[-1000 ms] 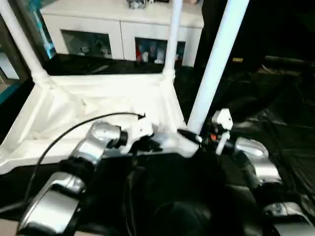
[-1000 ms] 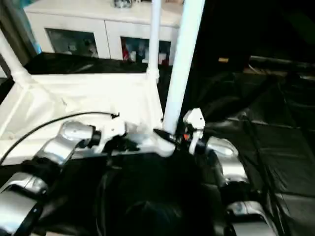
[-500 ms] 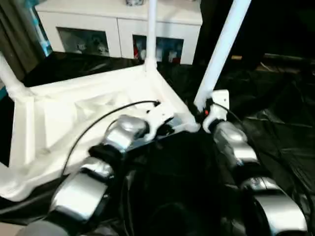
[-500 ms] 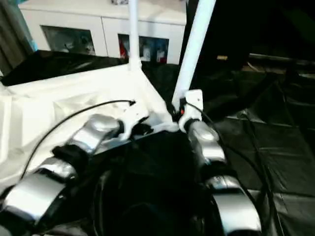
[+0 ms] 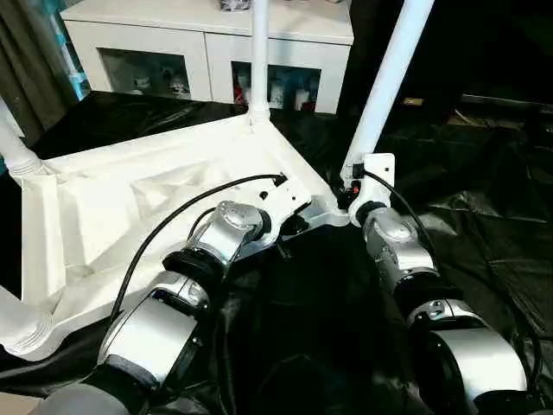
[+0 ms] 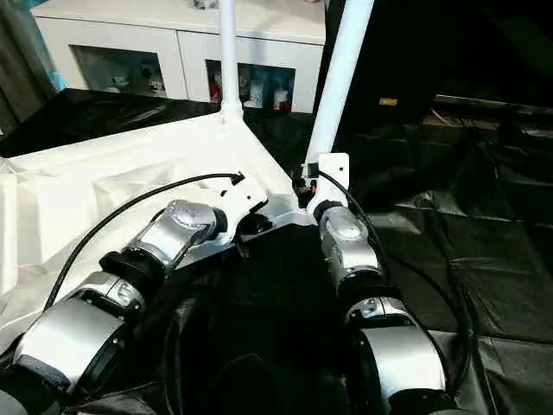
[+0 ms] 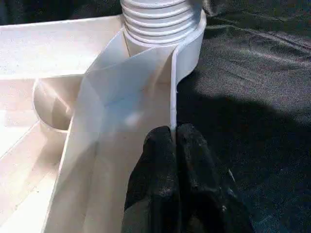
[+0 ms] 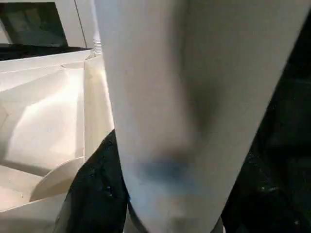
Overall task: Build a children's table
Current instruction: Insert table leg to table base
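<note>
A black cover [image 5: 484, 216] lies crumpled over the tabletop. At the frame's top, a white cabinet [image 5: 207, 39] shows 2 glass-fronted compartments holding small items.

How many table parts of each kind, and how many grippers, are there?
top: 1
leg: 4
grippers, left gripper and right gripper: 2
Total: 7
</note>
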Motion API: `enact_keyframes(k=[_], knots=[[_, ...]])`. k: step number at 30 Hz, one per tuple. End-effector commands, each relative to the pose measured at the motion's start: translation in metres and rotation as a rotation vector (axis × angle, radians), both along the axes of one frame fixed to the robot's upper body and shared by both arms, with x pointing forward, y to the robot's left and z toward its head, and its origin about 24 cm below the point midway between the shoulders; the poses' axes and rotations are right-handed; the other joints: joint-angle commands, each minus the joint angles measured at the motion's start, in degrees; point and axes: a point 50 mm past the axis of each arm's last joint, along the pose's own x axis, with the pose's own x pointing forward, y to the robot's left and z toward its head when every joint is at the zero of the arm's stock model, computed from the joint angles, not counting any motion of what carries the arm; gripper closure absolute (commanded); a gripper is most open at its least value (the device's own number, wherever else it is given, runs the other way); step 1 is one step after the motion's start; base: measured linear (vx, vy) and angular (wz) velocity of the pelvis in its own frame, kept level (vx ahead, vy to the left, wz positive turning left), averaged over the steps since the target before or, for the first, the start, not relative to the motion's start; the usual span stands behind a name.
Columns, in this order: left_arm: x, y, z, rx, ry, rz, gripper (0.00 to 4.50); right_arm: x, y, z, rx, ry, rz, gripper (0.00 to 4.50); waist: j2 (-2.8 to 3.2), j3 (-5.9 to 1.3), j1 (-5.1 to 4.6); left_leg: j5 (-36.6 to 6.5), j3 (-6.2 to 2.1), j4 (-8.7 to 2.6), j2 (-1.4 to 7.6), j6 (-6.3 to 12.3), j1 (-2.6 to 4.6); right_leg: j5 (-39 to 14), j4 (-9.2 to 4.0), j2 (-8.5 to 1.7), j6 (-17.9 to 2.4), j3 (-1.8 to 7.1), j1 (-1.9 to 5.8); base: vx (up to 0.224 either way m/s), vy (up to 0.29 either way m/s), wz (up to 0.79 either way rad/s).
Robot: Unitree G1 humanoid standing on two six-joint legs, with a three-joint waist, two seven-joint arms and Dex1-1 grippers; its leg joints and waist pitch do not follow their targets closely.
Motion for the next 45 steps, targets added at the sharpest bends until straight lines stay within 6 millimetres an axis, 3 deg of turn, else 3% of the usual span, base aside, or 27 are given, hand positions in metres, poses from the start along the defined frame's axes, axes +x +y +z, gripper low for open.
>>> enact_keyframes(k=[1, 3, 4, 10, 14, 17, 22, 23, 31, 45], knots=[[0.011, 0.003, 0.015, -0.004, -0.095, 0.079, 4.50, -0.019, 0.018, -0.038, 0.011, 0.169, 0.092, 1.87, 0.41, -2.82, 0.08, -7.63, -1.59, -4.91, 4.08, 2.93, 0.30, -1.68, -4.25, -6.11, -16.33, 3.25, 2.38, 0.000, 0.000, 0.00], [0.011, 0.003, 0.015, -0.004, -0.095, 0.078, 4.50, -0.019, 0.018, -0.038, 0.011, 0.168, 0.093, 1.74, 0.26, -2.95, -0.08, -6.57, -1.69, -4.88, 4.00, 3.16, -0.01, -0.59, -4.00, -6.12, -16.36, 3.19, 2.73, 0.000, 0.000, 0.00], [0.010, 0.002, 0.016, -0.011, -0.101, 0.065, 4.50, -0.018, 0.019, -0.035, 0.019, 0.154, 0.109, 1.47, 0.08, -2.98, -0.11, -5.66, -1.57, -4.74, 3.94, 3.72, 0.10, 0.38, -3.99, -6.12, -16.50, 3.17, 2.64, 0.000, 0.000, 0.00], [0.006, 0.005, 0.018, -0.053, -0.123, -0.022, 4.50, -0.013, 0.021, -0.020, 0.072, 0.073, 0.203, 1.07, -0.01, -3.37, -0.28, -1.26, -1.44, -4.25, 3.92, 7.45, -0.16, 7.61, -3.13, -6.09, -17.94, 3.06, 2.86, 0.000, 0.000, 0.00], [0.004, 0.009, 0.018, -0.063, -0.125, -0.067, 4.50, -0.012, 0.017, -0.015, 0.083, 0.047, 0.232, 0.70, -0.09, -3.99, -0.23, 4.10, -1.24, -3.46, 3.83, 10.82, -0.32, 16.41, -2.07, -6.00, -19.42, 2.95, 2.76, 0.000, 0.000, 0.00], [0.000, 0.011, 0.017, -0.059, -0.123, -0.112, 4.50, -0.011, 0.011, -0.013, 0.078, 0.036, 0.242, 0.47, -0.11, -3.91, -0.29, 3.98, -1.11, -3.29, 3.82, 11.94, -0.49, 16.90, -2.01, -5.94, -19.85, 2.87, 2.61, 0.000, 0.000, 0.00], [-0.003, 0.011, 0.016, -0.060, -0.114, -0.154, 4.50, -0.011, 0.006, -0.014, 0.060, 0.046, 0.242, 0.38, 0.02, -3.74, 0.00, 2.42, -1.07, -3.47, 4.06, 10.52, -0.18, 12.27, -2.24, -5.84, -19.79, 2.87, 2.42, 0.000, 0.000, 0.00], [-0.004, 0.010, 0.016, -0.061, -0.111, -0.166, 4.50, -0.011, 0.004, -0.014, 0.054, 0.052, 0.245, 0.38, 0.22, -3.81, 0.19, 2.71, -1.03, -3.41, 4.09, 10.28, -0.07, 12.61, -2.12, -5.85, -19.93, 2.89, 2.34, 0.000, 0.000, 0.00], [-0.006, 0.013, 0.017, -0.062, -0.107, -0.212, 4.50, -0.012, 0.002, -0.016, 0.019, 0.075, 0.308, 0.38, 0.09, -3.89, 0.63, 3.79, -0.97, -3.17, 3.96, 10.61, -0.28, 14.73, -1.75, -5.84, -19.99, 2.80, 2.54, 0.000, 0.000, 0.00], [-0.012, 0.021, 0.015, -0.057, -0.089, -0.254, 4.50, -0.018, -0.006, -0.020, -0.014, 0.089, 0.400, 1.60, -0.20, -3.88, 1.58, 3.32, -0.78, -2.95, 4.05, 9.77, -0.26, 12.50, -1.62, -5.67, -19.24, 2.75, 2.34, 0.000, 0.000, 0.00]])
